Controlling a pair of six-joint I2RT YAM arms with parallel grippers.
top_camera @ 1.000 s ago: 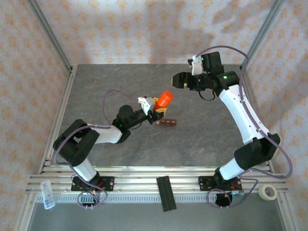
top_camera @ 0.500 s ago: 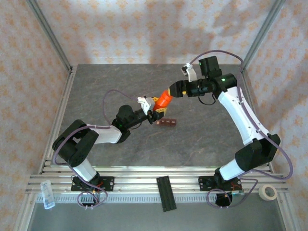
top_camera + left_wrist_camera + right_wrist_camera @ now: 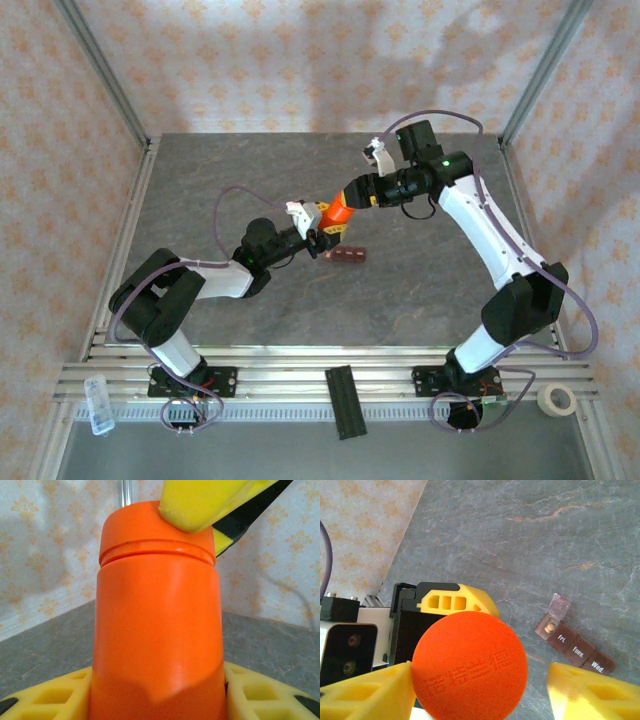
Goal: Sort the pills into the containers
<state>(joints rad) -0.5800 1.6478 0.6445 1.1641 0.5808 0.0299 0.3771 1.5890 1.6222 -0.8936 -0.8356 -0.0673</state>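
Note:
My left gripper point(image 3: 325, 232) is shut on an orange pill bottle point(image 3: 338, 212), held tilted up to the right above the table. In the left wrist view the bottle point(image 3: 157, 630) rises between the yellow fingers point(image 3: 45, 697). My right gripper point(image 3: 352, 195) is open around the bottle's cap point(image 3: 470, 665); one fingertip point(image 3: 380, 690) touches the cap and the other stands apart. The dark reddish-brown container strip point(image 3: 348, 256) lies on the table just right of the left gripper. Its end lid point(image 3: 559, 604) is flipped up, with a pale pill point(image 3: 549, 628) inside that compartment.
A black ribbed bar point(image 3: 345, 402) lies on the front rail between the arm bases. A tape roll point(image 3: 556, 399) sits at the front right, a clear plastic piece point(image 3: 97, 402) at the front left. Metal frame posts point(image 3: 100, 70) border the grey table point(image 3: 420, 290).
My right gripper has swung left and down from the back right to the bottle and now straddles its cap. The left gripper and bottle have stayed in place.

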